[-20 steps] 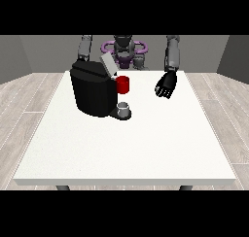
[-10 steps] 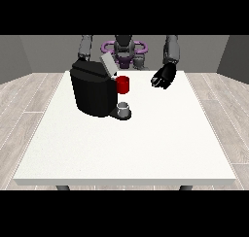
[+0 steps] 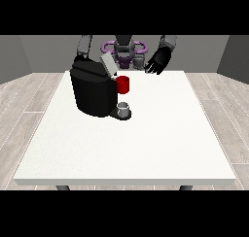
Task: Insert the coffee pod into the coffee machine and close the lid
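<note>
- Since half a second ago, the hand at the view's right (image 3: 158, 62) has risen and drawn back toward the robot (image 3: 125, 49); it now hangs above the table's far edge, up and to the right of the coffee machine (image 3: 93, 90).
- Its fingers hang fairly straight, pointing down toward the table, and they hold nothing.
- At the view's left, an arm comes down behind the coffee machine; its hand is hidden by the machine, so I cannot tell how those fingers lie.
- On the white table (image 3: 146, 148), the black coffee machine stands in the far left part, and its grey lid (image 3: 107, 65) is tilted up and open at the machine's top right.
- Just below that lid, a red thing at the machine (image 3: 123, 84) sits on the machine's right side.
- Lower down, a grey thing (image 3: 124, 107) rests on the dark base at the machine's front right foot, directly beneath the red thing; whether it is the coffee pod I cannot tell.
- Nothing that is plainly the pod shows in this view.
</note>
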Robot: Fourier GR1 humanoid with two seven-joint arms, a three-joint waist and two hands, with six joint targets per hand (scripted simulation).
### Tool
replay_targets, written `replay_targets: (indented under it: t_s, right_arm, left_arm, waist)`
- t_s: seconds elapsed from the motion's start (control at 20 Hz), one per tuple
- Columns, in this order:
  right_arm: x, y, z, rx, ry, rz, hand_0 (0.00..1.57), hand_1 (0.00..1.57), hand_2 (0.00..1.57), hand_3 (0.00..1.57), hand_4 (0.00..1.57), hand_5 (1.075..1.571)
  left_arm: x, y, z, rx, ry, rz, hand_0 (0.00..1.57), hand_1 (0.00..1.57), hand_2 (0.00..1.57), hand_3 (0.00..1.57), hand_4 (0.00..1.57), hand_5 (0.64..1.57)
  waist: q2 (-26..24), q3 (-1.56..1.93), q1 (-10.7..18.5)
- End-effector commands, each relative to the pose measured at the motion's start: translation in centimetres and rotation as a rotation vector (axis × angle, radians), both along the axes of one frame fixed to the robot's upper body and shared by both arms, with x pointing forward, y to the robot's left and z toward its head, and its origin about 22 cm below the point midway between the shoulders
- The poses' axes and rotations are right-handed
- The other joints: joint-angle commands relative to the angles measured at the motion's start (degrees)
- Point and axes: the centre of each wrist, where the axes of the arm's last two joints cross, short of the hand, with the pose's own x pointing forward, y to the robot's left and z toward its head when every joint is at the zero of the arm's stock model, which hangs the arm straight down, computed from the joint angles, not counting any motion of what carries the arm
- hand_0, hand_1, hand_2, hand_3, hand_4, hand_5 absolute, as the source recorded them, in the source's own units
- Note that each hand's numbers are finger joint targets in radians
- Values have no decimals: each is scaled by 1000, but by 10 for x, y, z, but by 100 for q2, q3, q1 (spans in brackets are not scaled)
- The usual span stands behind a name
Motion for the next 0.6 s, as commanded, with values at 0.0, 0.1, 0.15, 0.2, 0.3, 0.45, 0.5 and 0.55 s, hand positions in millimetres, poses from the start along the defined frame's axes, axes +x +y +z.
replay_targets:
  t_s: [0.0,0.1,0.15,0.2,0.3,0.45,0.5,0.55]
  right_arm:
    - [-2,18,-1,43,0,12,0,0,0,0,0,1571]
    - [7,11,11,30,-82,30,0,0,0,0,0,1571]
    - [1,9,6,44,-82,54,0,0,0,0,0,1571]
    - [8,-8,7,25,-59,16,0,0,0,0,0,1571]
    - [13,22,39,30,-112,92,0,0,0,0,0,1571]
    - [17,-14,29,11,-105,38,0,0,0,0,0,1571]
    - [13,17,38,38,-152,86,0,0,0,0,0,1571]
    - [15,-6,27,46,-143,24,0,0,0,0,0,1571]
  left_arm:
    - [5,-29,13,-2,22,-15,1403,1403,1396,1341,598,1571]
    - [13,-6,38,6,-57,20,1403,1403,1396,1341,598,1571]
    - [16,-11,51,3,-74,-14,1331,1331,1351,1323,592,1571]
    - [14,-39,46,-10,-41,-55,1340,1340,1372,1351,562,1571]
    - [23,13,67,-95,-96,82,1380,1380,1397,1375,522,1571]
    - [31,-18,104,-95,-66,39,1221,1221,1266,1292,509,1571]
    - [34,17,123,-118,-97,106,1235,1235,1265,1266,502,1571]
    - [32,-15,115,-112,-104,58,1202,1202,1240,1256,491,1571]
  waist:
    - [-189,0,-68]
    - [205,-1,-190]
    - [78,0,-292]
    - [13,1,-111]
    - [220,-5,-690]
    - [192,1,-508]
    - [334,-2,-916]
    - [337,1,-570]
